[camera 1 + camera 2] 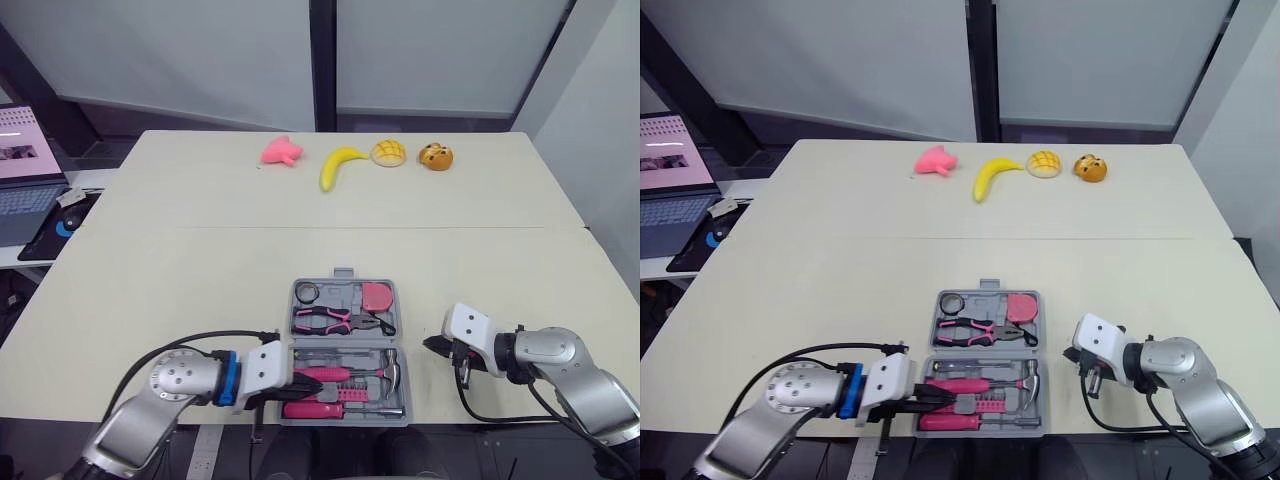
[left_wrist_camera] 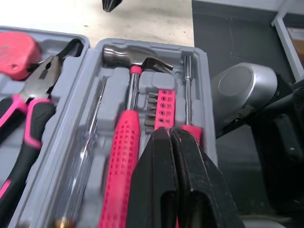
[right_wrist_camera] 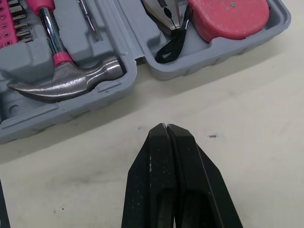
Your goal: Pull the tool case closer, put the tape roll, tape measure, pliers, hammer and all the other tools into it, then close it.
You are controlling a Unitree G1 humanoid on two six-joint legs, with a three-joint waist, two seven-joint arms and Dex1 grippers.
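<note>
The grey tool case (image 1: 345, 345) lies open near the table's front edge. Its far half holds a black tape roll (image 1: 307, 292), a pink tape measure (image 1: 378, 297) and pink-handled pliers (image 1: 335, 320). In the near half lie a hammer (image 1: 352, 373), a bit holder (image 2: 164, 107) and a pink screwdriver (image 1: 330, 408). My left gripper (image 1: 300, 386) is shut, its tips over the near half just above the screwdriver handle beside the hammer's handle (image 2: 122, 156). On the bare table right of the case, my right gripper (image 1: 432, 346) is shut and holds nothing, pointing at the hammer head (image 3: 66, 80).
Along the table's far side sit a pink toy (image 1: 281, 151), a banana (image 1: 337, 165), a yellow bun (image 1: 388, 152) and a brown bear-shaped bun (image 1: 436, 156). A laptop (image 1: 25, 175) stands on a side desk to the left. The case sits close to the table's front edge.
</note>
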